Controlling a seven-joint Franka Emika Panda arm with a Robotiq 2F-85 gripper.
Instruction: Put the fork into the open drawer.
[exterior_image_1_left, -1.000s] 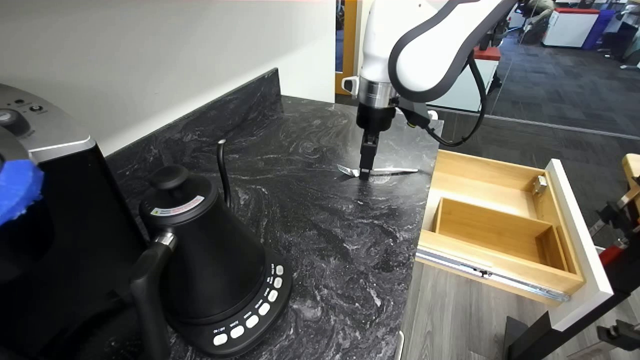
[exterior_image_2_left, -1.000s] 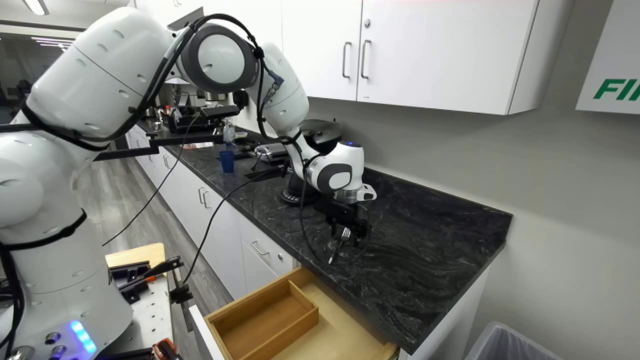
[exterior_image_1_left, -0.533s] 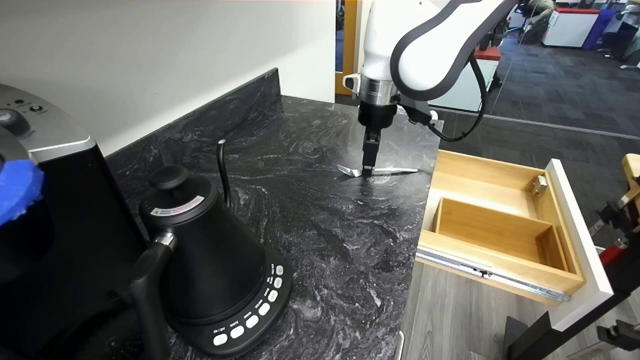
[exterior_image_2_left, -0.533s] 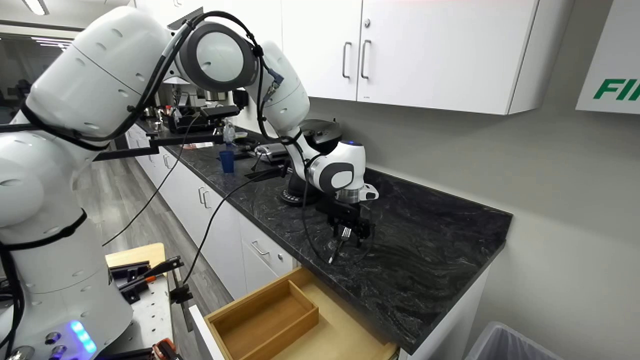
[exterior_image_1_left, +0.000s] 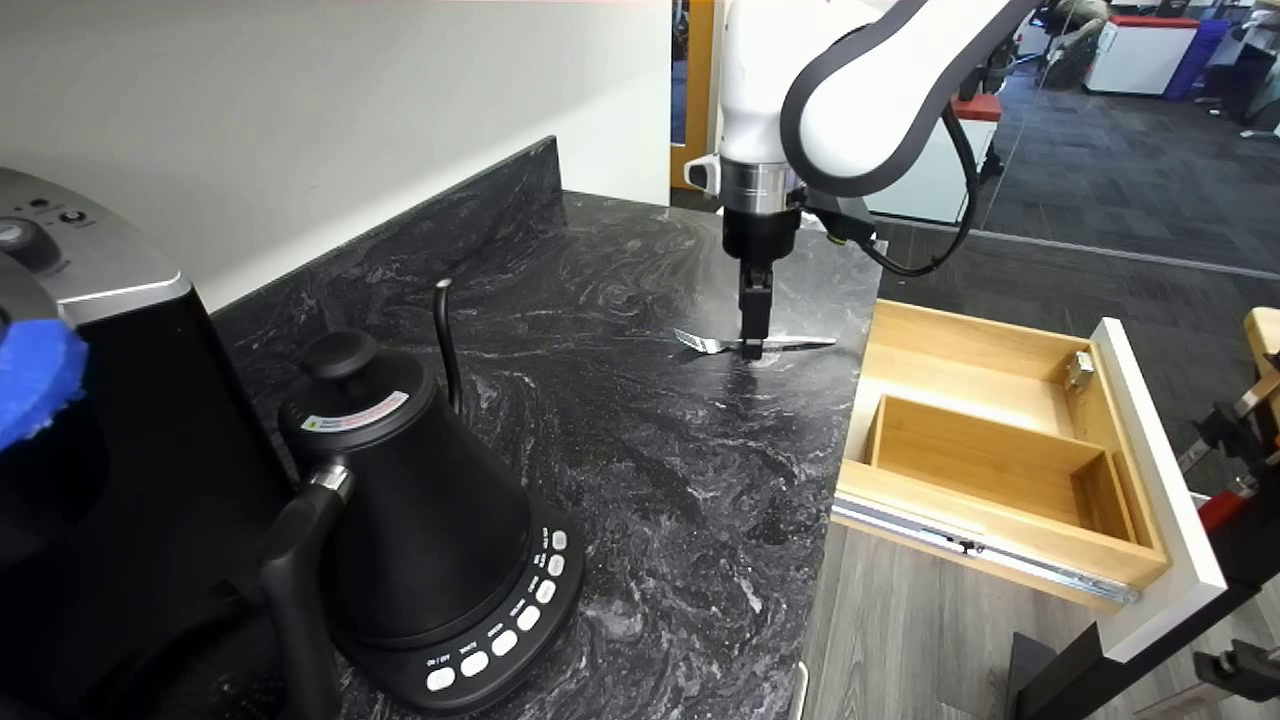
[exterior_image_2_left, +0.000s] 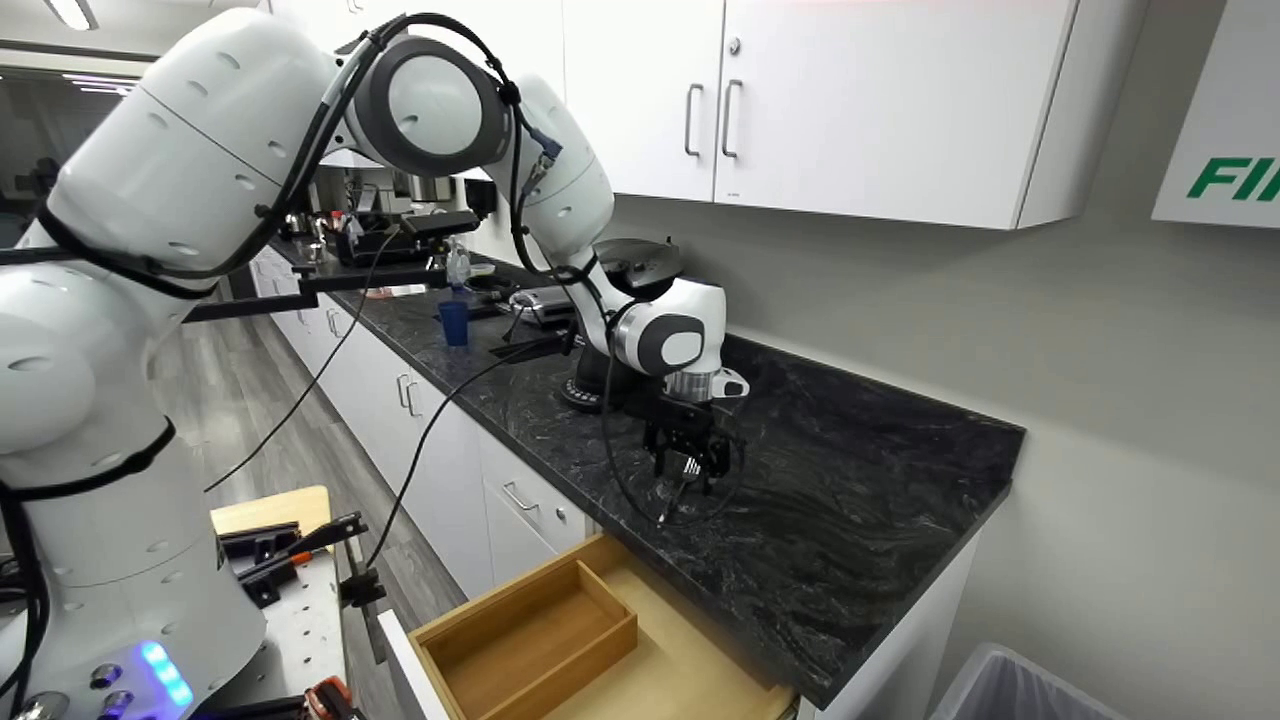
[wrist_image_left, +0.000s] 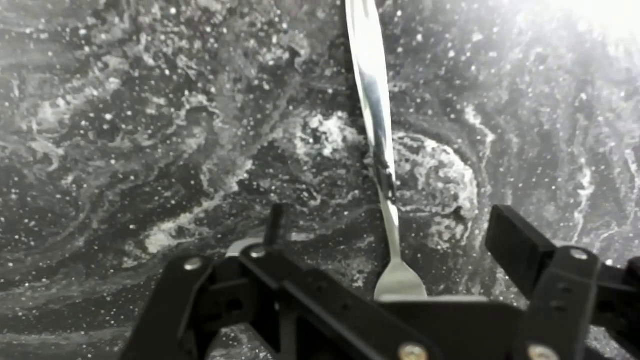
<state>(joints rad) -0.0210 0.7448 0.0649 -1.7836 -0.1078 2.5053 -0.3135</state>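
- The fork (wrist_image_left: 381, 135) is laid on the dark marbled surface (exterior_image_1_left: 640, 480); in the wrist view its handle is seen running from the top edge, just right of centre, and its tines are hidden by the tool (wrist_image_left: 391, 230) at lower centre.
- Tool jaws are spread wide, nothing held; the fork's neck is seen between the fingertips (wrist_image_left: 517, 247), bare surface being shown at either side of it.
- In an exterior view, the fork (exterior_image_1_left: 805, 340) is found right of centre, tines directed to frame left, handle to frame right, its middle hidden by the tool. Whether the surface is touched by the fingertips cannot be told.
- In an exterior view, the fork (exterior_image_2_left: 690, 468) is seen near centre, tines uppermost; the white arm (exterior_image_2_left: 210, 140) is stretched in from frame left.
- The open drawer (exterior_image_1_left: 960, 350) is seen at frame right in an exterior view; a wooden box (exterior_image_1_left: 1000, 470) is held in its lower half, a white front panel (exterior_image_1_left: 1165, 490) borne at its right end.
- Black kettle (exterior_image_1_left: 410, 500) is stood at lower left.
- Blue cup (exterior_image_2_left: 453, 324) is noted left of centre in an exterior view.
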